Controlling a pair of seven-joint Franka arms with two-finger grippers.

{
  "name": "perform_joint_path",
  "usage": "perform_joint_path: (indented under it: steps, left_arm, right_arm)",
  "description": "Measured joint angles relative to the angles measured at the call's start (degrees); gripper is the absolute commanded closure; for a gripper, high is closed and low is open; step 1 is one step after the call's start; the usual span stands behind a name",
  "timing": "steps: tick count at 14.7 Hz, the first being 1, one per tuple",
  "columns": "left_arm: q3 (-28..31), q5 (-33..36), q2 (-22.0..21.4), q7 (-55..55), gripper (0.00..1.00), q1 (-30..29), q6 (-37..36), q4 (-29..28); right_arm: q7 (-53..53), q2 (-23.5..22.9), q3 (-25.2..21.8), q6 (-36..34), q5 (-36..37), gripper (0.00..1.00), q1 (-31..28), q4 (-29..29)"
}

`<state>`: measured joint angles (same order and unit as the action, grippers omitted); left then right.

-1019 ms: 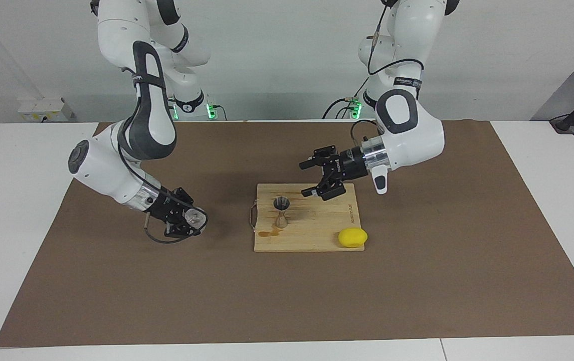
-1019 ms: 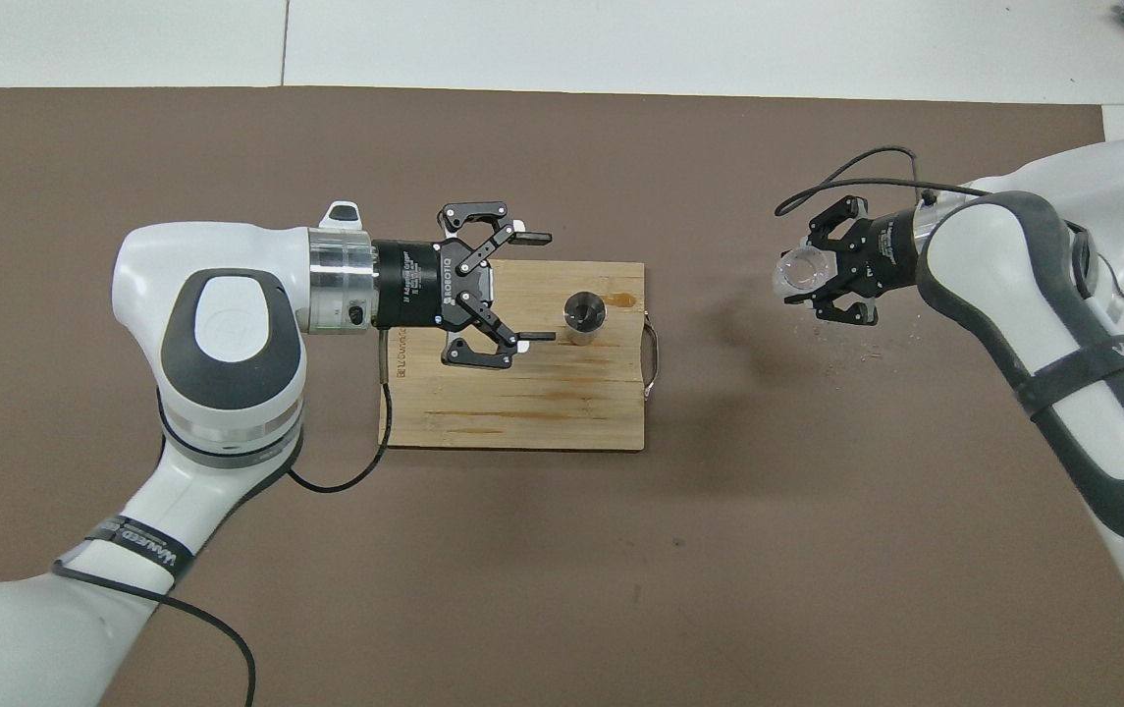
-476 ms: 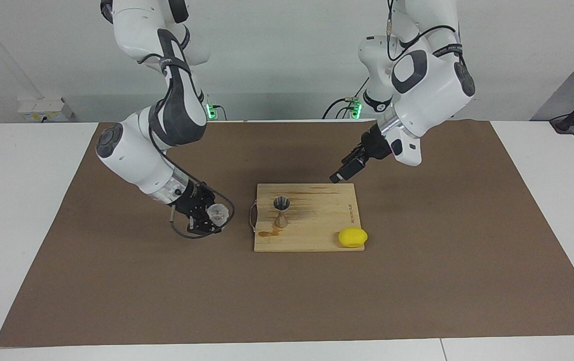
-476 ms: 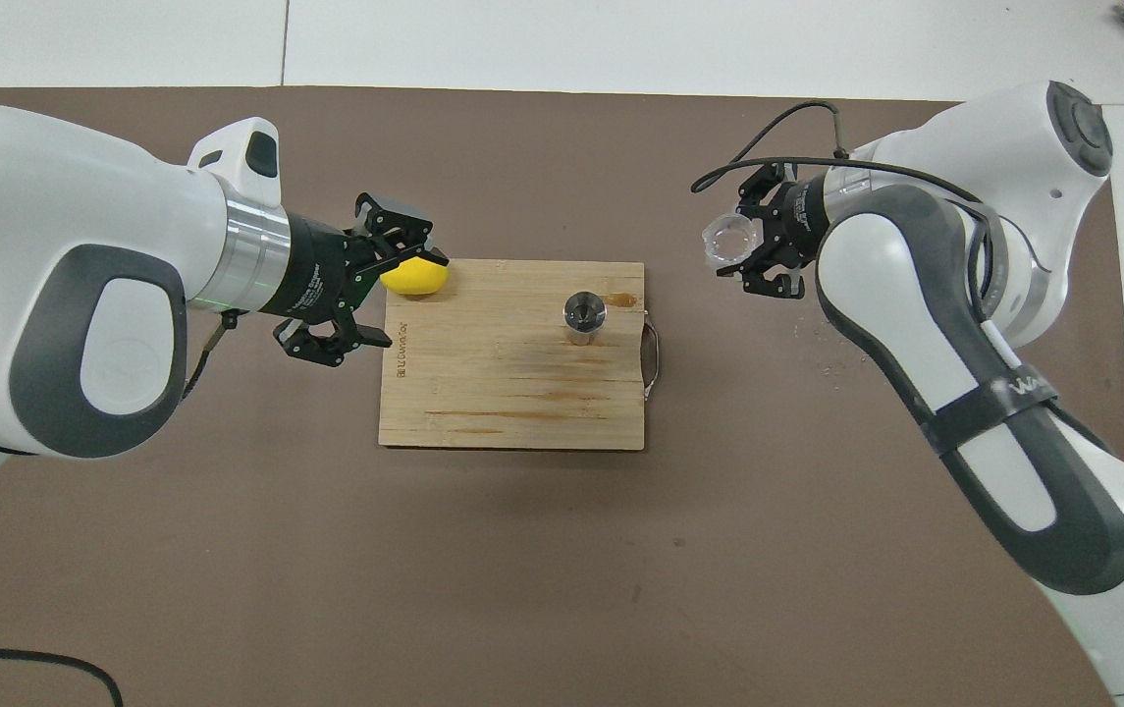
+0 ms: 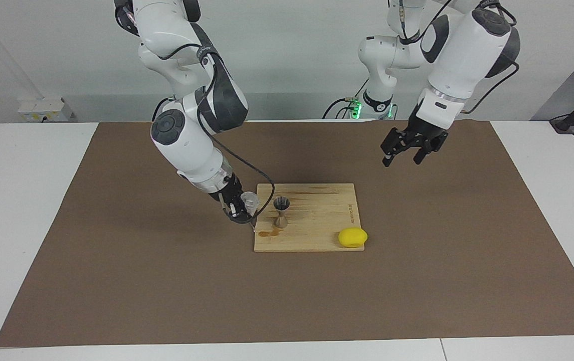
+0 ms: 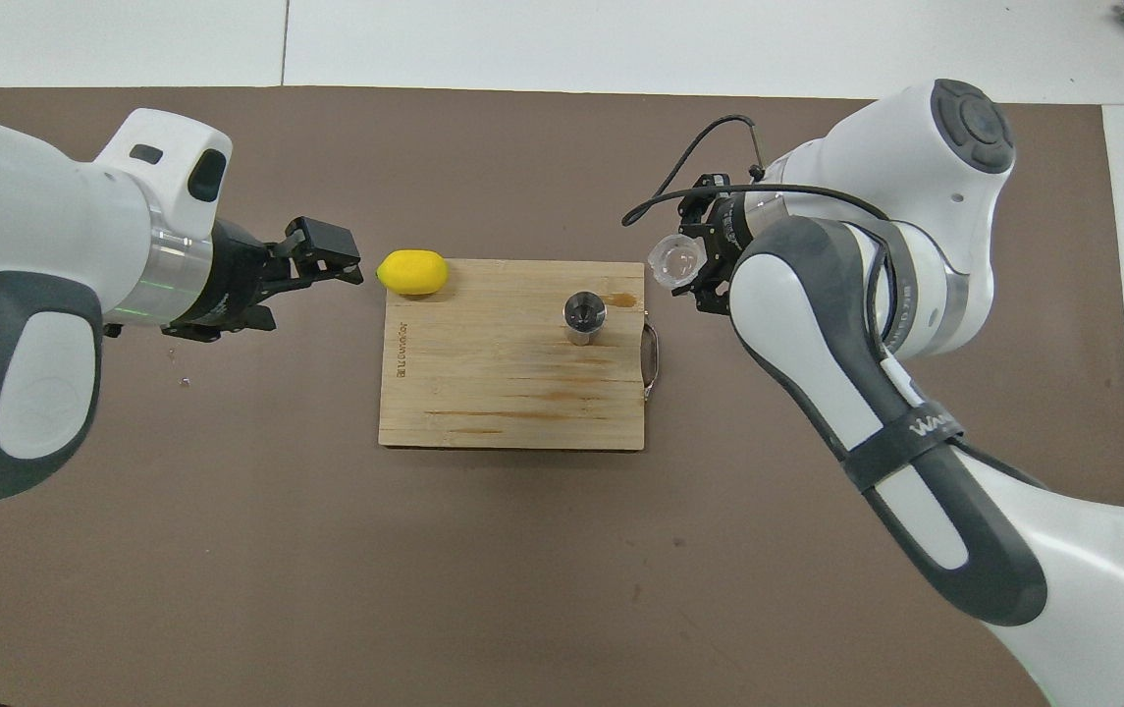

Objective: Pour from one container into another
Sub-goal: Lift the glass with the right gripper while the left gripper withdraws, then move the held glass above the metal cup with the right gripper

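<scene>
A small clear cup (image 5: 250, 199) (image 6: 674, 258) is in my right gripper (image 5: 246, 204) (image 6: 683, 263), which is shut on it. The cup hangs low over the handle edge of the wooden board (image 5: 317, 225) (image 6: 503, 393). The silver hourglass jigger (image 5: 281, 211) (image 6: 583, 316) stands upright on the board a short gap from the cup. My left gripper (image 5: 401, 159) (image 6: 324, 257) hangs open and holds nothing, raised over the brown mat off the board's edge at the left arm's end. I cannot make out what the cup contains.
A yellow lemon (image 5: 352, 237) (image 6: 411, 272) lies at the board's corner farthest from the robots, toward the left arm's end. Brown stains mark the board near the jigger. A metal handle (image 6: 653, 363) sticks out of the board's edge under the cup.
My right arm has carried the clear cup across the mat to the board's handle edge. My left arm has lifted off the board and drawn back toward its own end, still open.
</scene>
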<state>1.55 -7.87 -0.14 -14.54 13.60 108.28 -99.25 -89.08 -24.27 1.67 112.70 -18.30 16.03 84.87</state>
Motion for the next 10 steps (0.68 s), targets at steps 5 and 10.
perform_joint_path:
  steps: [5, 10]
  left_arm:
    - [4.2, 2.4, 0.0, 13.7, 0.00, -4.0, -10.4, 2.6]
    - [2.4, 6.8, 0.1, 14.4, 0.00, -6.3, -14.9, 4.5]
  right_arm:
    - [-6.5, -2.3, 0.0, -0.1, 3.0, 0.75, 3.0, -4.3]
    - [-7.5, -4.6, 0.0, -0.2, 7.7, 0.75, 4.5, -6.5]
